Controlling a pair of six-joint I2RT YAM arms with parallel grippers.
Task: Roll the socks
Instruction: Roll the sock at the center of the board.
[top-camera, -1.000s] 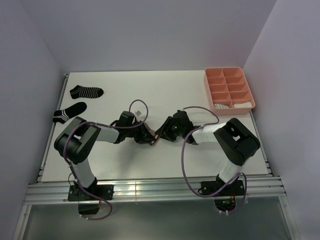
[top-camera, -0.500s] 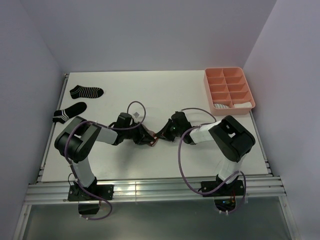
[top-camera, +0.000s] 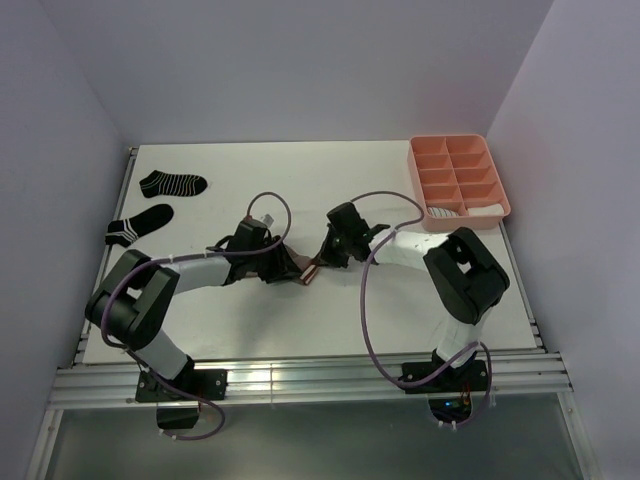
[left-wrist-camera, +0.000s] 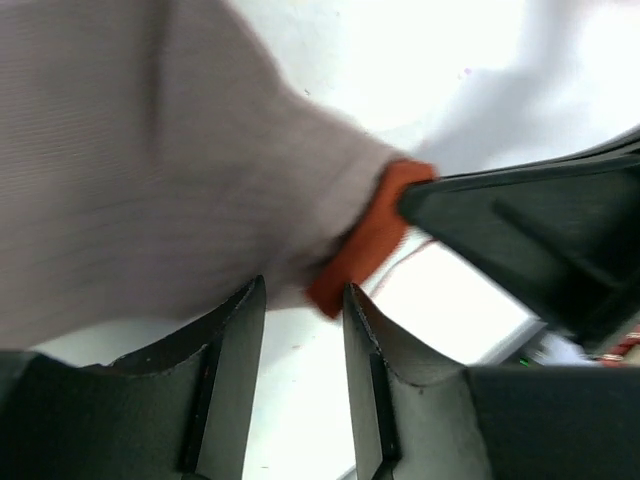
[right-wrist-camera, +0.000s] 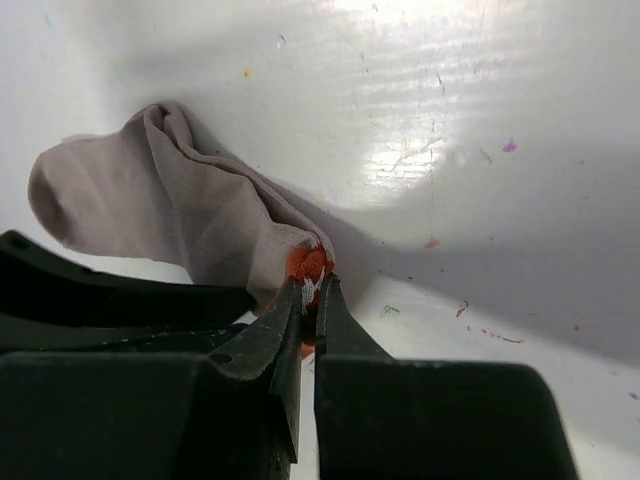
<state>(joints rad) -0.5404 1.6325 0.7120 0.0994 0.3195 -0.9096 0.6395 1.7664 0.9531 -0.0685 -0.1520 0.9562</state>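
Note:
A taupe sock (right-wrist-camera: 170, 210) with a red-and-white cuff (right-wrist-camera: 308, 264) lies mid-table between both arms. My right gripper (right-wrist-camera: 311, 287) is shut on that cuff, pinching its bunched edge. In the top view the right gripper (top-camera: 318, 262) sits just right of the sock (top-camera: 300, 270). My left gripper (left-wrist-camera: 303, 300) stands open at the sock (left-wrist-camera: 150, 150), its fingers either side of a bare gap, with the red cuff (left-wrist-camera: 365, 245) just beyond the tips. From above, the left gripper (top-camera: 283, 267) is on the sock's left side. Two black white-striped socks (top-camera: 172, 183) (top-camera: 140, 224) lie flat at the far left.
A pink divided tray (top-camera: 458, 150) stands at the back right, with a striped sock (top-camera: 446, 211) and a white sock (top-camera: 485, 209) in its near compartments. Purple cables loop over both arms near the table's middle.
My right gripper has closed on the sock's cuff and its arm has moved only slightly. My left gripper has opened and let go of the sock.

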